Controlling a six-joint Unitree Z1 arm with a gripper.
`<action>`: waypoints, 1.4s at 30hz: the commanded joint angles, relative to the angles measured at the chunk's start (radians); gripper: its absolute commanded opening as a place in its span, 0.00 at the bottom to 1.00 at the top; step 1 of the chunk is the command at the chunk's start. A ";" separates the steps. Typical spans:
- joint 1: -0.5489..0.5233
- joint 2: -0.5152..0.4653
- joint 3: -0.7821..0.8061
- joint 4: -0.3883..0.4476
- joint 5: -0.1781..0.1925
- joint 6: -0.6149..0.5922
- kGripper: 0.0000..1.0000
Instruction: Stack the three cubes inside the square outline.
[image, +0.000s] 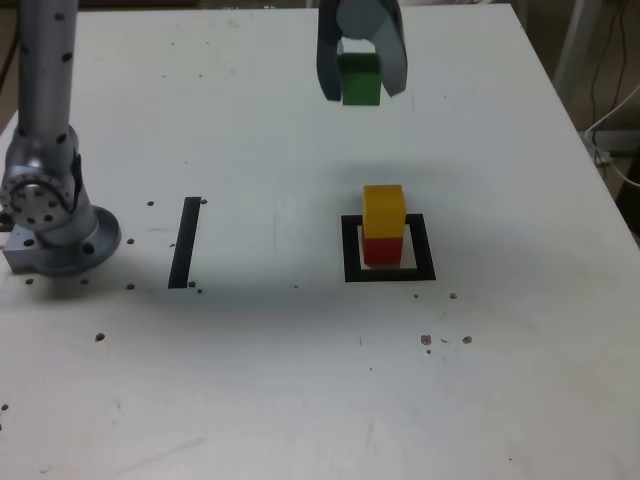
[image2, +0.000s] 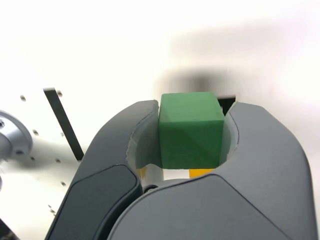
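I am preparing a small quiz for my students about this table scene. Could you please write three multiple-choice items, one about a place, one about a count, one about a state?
1. Where does the small yellow cube sit?
A. On the small red cube, inside the thick black square outline
B. On the narrow black strip
C. Beside the arm's base

2. How many cubes stand in the stack?
A. One
B. Two
C. Three

3. What is the state of the grey gripper?
A. Open and empty
B. Shut on the small green cube, above the white table
C. Shut on the yellow cube

Answers: 1 A, yellow rests directly over red within the frame; 2 B, only yellow and red are stacked; 3 B, the jaws press on both sides of the green cube.
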 joint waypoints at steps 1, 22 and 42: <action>-0.035 -0.017 0.014 -0.004 0.000 -0.044 0.30; -0.259 0.001 0.070 -0.052 -0.068 -0.305 0.30; -0.274 0.073 0.077 -0.120 -0.084 -0.312 0.30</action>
